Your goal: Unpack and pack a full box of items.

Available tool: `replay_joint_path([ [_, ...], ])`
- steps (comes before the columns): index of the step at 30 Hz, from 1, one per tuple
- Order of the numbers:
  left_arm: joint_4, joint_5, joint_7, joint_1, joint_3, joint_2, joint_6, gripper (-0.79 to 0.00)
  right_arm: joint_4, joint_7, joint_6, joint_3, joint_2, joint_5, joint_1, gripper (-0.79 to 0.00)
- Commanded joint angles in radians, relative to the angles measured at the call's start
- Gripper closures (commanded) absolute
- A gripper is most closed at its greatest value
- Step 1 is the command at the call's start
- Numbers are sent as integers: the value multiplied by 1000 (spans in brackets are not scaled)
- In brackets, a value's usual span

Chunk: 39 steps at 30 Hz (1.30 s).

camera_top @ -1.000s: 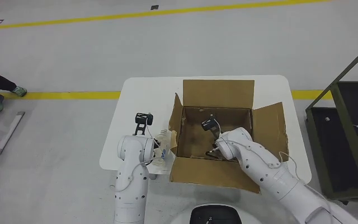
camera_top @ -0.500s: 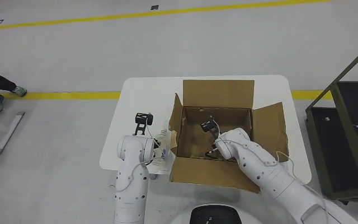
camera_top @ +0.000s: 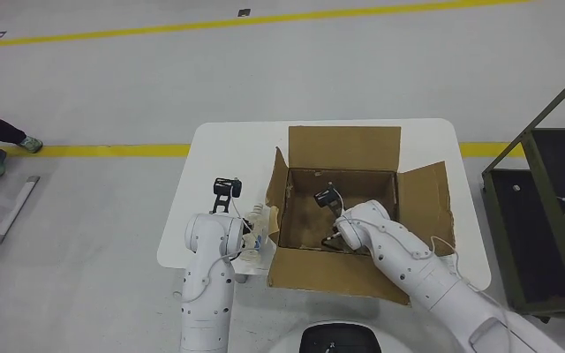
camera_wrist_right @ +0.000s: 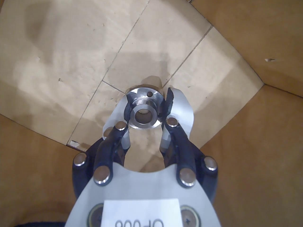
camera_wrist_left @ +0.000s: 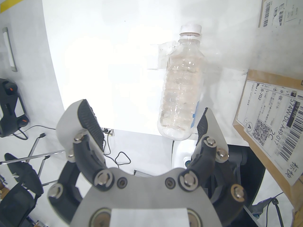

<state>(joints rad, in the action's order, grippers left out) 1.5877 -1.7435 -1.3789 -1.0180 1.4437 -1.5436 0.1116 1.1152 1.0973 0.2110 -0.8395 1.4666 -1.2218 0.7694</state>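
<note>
An open cardboard box (camera_top: pixel 424 203) stands on the white table (camera_top: pixel 229 146). Inside it, above the box floor (camera_wrist_right: pixel 71 48), my right gripper (camera_wrist_right: pixel 146 109) is closing around a small metal flanged bushing (camera_wrist_right: pixel 144 116); the right arm (camera_top: pixel 388 243) leans into the box. A clear plastic bottle (camera_wrist_left: pixel 182 90) with a white cap lies on the table beside the box's outer wall (camera_wrist_left: pixel 272 114). My left gripper (camera_wrist_left: pixel 149 121) hangs open just above the bottle's base end, one finger (camera_wrist_left: pixel 206 124) close beside it. In the top view the bottle (camera_top: pixel 254 231) lies next to the left arm (camera_top: pixel 212 243).
The box flaps (camera_top: pixel 344 141) stand open on all sides. The table's near edge (camera_wrist_left: pixel 132 131) runs just under the left gripper. A dark metal rack (camera_top: pixel 530 221) stands to the right of the table. Bare table lies left of the box.
The right arm has shifted slightly to the left inside the box with its fingers closing around the bushing. The left arm and the bottle have kept still.
</note>
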Motion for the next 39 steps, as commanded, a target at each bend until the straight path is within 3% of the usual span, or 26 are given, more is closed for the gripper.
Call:
replay_joint_path([
  [1, 0, 0, 0, 0, 0, 0, 0, -785, 46, -3, 13, -23, -4, 0, 11, 0],
  [6, 0, 0, 0, 0, 0, 0, 0, -785, 221, 11, 16, -116, -31, -14, 77, 0],
  [12, 0, 0, 0, 0, 0, 0, 0, -785, 611, -12, -9, -330, -78, 16, 266, 0],
  [18, 0, 0, 0, 0, 0, 0, 0, -785, 920, -169, -55, -633, -107, 222, 509, 0],
  [23, 0, 0, 0, 0, 0, 0, 0, -785, 1049, -316, -49, -875, -116, 356, 689, 0],
  [26, 0, 0, 0, 0, 0, 0, 0, -785, 1062, -375, -26, -989, -118, 388, 775, 0],
  [31, 0, 0, 0, 0, 0, 0, 0, -785, 990, -365, 18, -1085, -122, 410, 840, 0],
  [39, 0, 0, 0, 0, 0, 0, 0, -785, 757, -260, 112, -1032, -134, 283, 792, 0],
])
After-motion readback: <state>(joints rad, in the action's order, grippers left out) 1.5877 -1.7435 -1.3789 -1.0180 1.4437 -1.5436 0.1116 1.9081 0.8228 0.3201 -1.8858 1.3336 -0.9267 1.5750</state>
